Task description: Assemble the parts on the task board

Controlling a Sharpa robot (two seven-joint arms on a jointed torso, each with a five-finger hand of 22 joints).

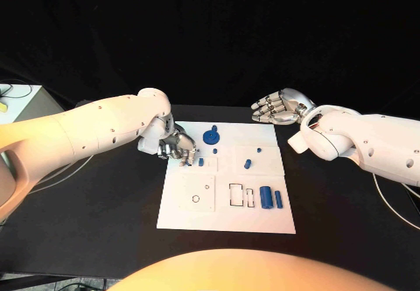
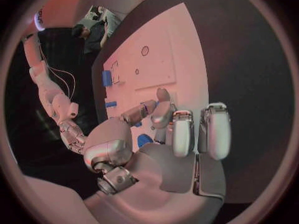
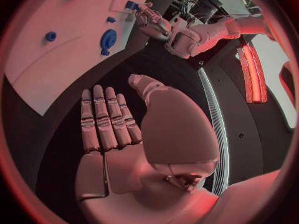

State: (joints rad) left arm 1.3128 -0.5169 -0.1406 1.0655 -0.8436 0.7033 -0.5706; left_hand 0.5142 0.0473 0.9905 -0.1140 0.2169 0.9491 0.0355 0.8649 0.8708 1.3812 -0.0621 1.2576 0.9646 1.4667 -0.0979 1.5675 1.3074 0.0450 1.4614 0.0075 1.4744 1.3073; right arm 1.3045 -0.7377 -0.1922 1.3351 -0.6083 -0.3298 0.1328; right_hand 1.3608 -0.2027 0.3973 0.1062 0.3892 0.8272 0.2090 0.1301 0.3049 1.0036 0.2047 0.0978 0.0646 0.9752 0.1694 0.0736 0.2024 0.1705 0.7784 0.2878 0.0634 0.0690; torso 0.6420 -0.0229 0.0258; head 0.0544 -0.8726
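The left hand [image 1: 178, 147] pinched a small blue part [image 1: 200, 162] near the board's [image 1: 227, 218] left edge; the right hand [image 1: 278, 107] hovered empty, fingers apart, off its far corner.

White task board [image 1: 188, 218] flat mid-table; blue parts [image 1: 265, 197] scattered on it, 2 cylinders side by side.

Black worktop [image 1: 105, 230] spans scene, matte and dark, edges running out toward both sides. Behind it, black curtain backdrop [image 1: 219, 42] with soft vertical folds covers whole far side. At far left, pale table corner [image 1: 17, 100] stands beside worktop, thin cables lying on it. Grey floor [image 1: 35, 282] visible at lower left corner, below worktop edge. Warm reddish light falls across scene. In right wrist view, long glowing red strip [image 3: 252, 69] beyond worktop edge.
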